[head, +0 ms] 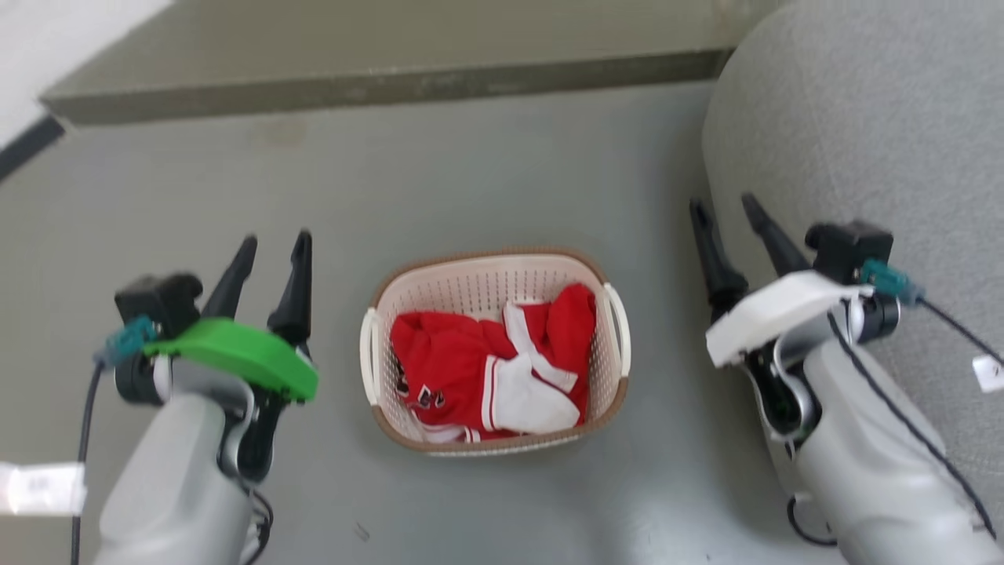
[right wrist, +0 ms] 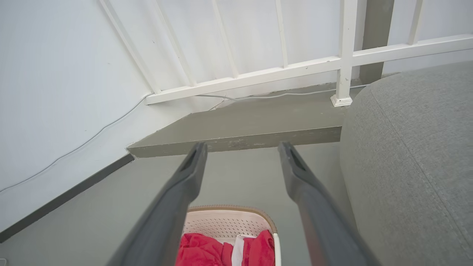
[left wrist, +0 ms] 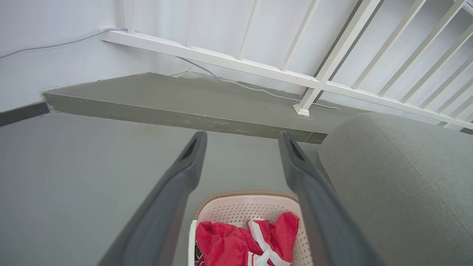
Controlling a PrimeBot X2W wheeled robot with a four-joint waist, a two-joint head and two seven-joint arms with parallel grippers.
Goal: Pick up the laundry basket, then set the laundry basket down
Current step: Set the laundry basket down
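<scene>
The laundry basket [head: 478,286], cream-white with a brown rim band and white side handles, stands on the grey floor between my arms. Red and white clothes [head: 486,369] fill it. My left gripper [head: 274,247] hovers open to its left, fingers pointing away from me, nothing between them. On the basket's right my right gripper [head: 725,208] is open too and holds nothing. Both wrist views look ahead, with the basket [left wrist: 236,207] [right wrist: 221,221] only at the bottom edge, framed by open fingers [left wrist: 192,155] [right wrist: 194,159].
A grey upholstered seat [head: 863,118] stands close on the right, beside my right arm. A low grey step [head: 376,78] runs across the far side, with a white railing [left wrist: 314,81] and a white wall behind it. Bare floor surrounds the basket.
</scene>
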